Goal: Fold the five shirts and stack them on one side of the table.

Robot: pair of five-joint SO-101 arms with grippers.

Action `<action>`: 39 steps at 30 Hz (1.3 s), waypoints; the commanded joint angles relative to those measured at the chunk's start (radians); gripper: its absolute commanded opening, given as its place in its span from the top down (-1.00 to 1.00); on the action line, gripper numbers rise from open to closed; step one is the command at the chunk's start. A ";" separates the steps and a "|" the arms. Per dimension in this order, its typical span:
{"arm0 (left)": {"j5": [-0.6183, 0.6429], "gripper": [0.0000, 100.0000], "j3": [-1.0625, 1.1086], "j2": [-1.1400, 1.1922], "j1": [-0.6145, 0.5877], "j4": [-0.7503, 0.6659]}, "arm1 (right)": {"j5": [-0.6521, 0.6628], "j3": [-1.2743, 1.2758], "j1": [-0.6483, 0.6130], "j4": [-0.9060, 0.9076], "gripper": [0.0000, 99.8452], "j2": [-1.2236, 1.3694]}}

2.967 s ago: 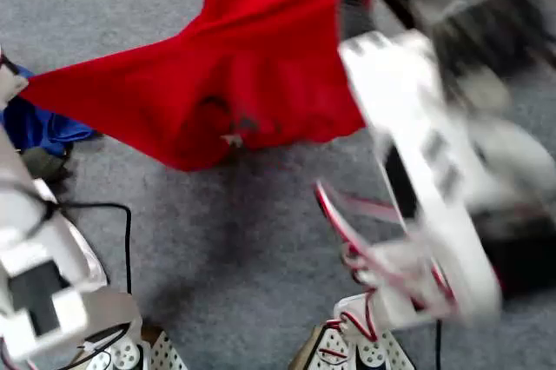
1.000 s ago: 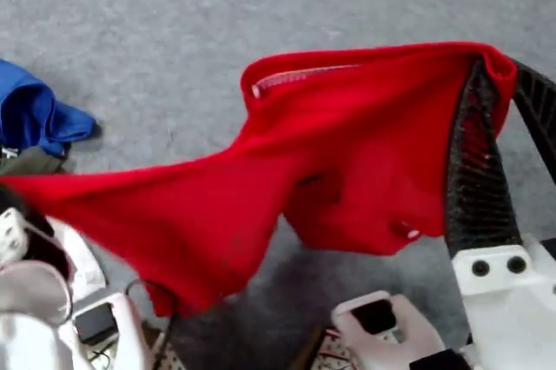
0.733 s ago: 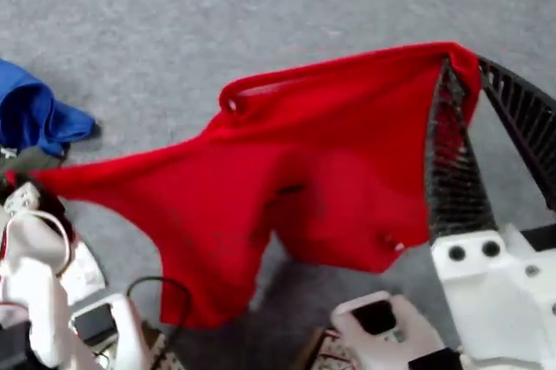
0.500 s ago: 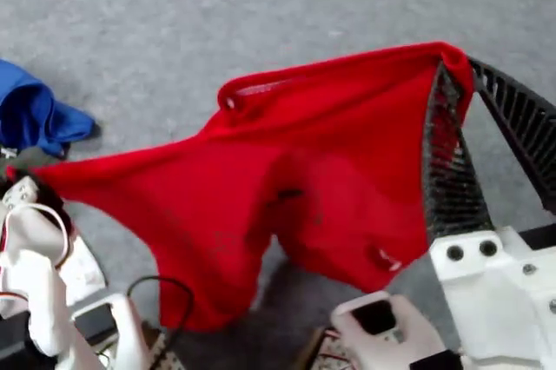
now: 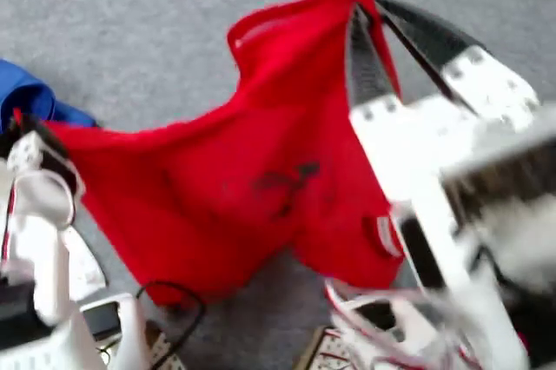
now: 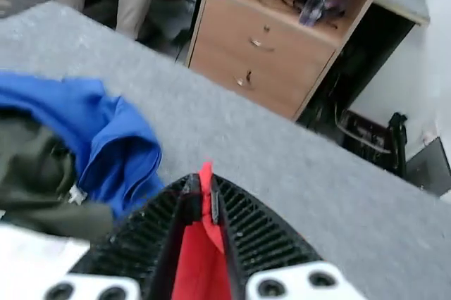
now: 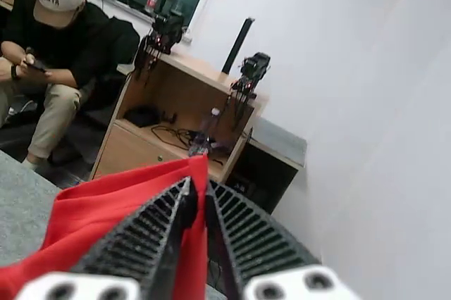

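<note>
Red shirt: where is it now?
High view: the red shirt hangs over the table, one corner in the left jaws beside the blue shirt, another in the right jaws near the far edge.

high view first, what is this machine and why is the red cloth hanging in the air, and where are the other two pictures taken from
These are two small robot arms at a grey table, set to fold shirts. The high view comes from a fixed camera looking down over the table. The left arm and the right arm each pinch an edge of the red shirt in their jaws, so it hangs spread between them. The other two pictures come from a camera on each arm's wrist, looking along its black ribbed jaws. In both, the jaws are shut on red cloth. On the table near the left arm lie a crumpled blue shirt and a dark olive garment.
</note>
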 commanded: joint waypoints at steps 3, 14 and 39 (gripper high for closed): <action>0.005 0.96 0.074 0.223 0.009 -0.298 | 0.000 0.427 0.067 -0.456 1.00 0.010; 0.009 0.96 -0.301 0.851 0.074 -0.411 | -0.020 0.799 0.140 -1.063 1.00 0.286; 0.069 0.96 -0.542 1.118 0.117 0.072 | 0.072 0.236 0.208 -0.175 0.99 0.664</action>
